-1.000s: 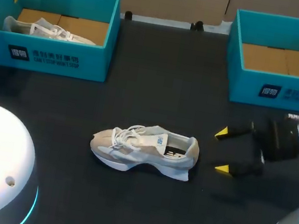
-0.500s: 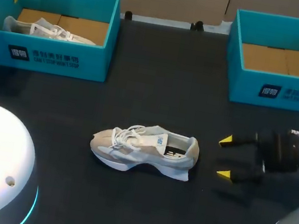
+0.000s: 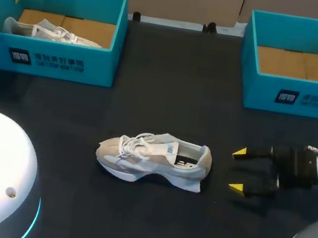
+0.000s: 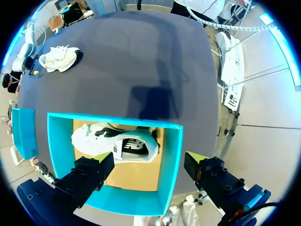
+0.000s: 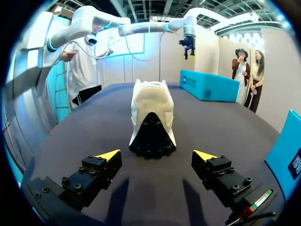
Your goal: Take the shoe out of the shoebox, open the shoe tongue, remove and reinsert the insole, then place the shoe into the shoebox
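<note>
Currently: shoe (image 3: 153, 158) out on the black table (image 3: 171, 84), both grippers spread wide, holding nothing.
Head view: I log a pale grey-and-white laced shoe, upright, heel near my right gripper (image 3: 238, 170); teal card left shoebox (image 3: 46, 59) and right shoebox (image 3: 298, 97), dark labels, print too small to read. Left wrist: left gripper (image 4: 148, 162) above the left shoebox, second shoe (image 4: 115, 143) inside; yellow tips visible. Right wrist: ridged black heel sole ahead of the fingers.

second shoe (image 3: 50, 32) half hidden behind left shoebox (image 3: 97, 65) wall, right shoebox (image 3: 262, 91) cut by edge
</note>
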Action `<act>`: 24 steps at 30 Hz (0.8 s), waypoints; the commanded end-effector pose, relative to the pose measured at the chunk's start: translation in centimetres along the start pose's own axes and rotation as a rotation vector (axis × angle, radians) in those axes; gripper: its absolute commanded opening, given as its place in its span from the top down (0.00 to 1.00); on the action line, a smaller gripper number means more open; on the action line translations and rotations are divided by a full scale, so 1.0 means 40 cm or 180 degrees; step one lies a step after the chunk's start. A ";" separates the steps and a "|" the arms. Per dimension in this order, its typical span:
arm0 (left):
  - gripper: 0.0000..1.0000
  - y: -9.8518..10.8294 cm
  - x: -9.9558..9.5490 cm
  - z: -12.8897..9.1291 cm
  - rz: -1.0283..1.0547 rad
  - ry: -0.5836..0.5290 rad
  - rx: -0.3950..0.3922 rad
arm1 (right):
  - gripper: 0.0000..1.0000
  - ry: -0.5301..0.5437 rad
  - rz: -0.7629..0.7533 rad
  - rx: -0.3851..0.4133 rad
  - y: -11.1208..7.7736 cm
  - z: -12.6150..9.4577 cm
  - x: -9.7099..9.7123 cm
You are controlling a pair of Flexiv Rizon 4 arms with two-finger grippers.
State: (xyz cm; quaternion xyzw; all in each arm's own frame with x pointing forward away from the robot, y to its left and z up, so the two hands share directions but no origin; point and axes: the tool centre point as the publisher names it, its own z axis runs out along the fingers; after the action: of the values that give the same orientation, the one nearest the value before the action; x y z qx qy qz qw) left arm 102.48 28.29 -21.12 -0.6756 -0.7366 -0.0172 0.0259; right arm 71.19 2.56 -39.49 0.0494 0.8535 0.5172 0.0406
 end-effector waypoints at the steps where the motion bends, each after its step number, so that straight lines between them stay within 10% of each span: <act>1: 0.00 -0.004 0.000 -0.001 0.0000 0.0006 -0.0010 | 0.00 0.0000 0.0001 0.0016 0.003 0.001 0.001; 24: 0.00 -0.004 0.000 -0.001 0.0000 0.0006 -0.0010 | 0.00 -0.0399 0.0193 0.0216 0.051 0.089 0.019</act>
State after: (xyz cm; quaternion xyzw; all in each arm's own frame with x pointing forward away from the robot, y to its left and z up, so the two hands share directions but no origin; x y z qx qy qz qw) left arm 102.48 28.29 -21.12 -0.6756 -0.7366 -0.0172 0.0259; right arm 70.90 5.85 -39.10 0.1035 0.8629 0.4894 0.0722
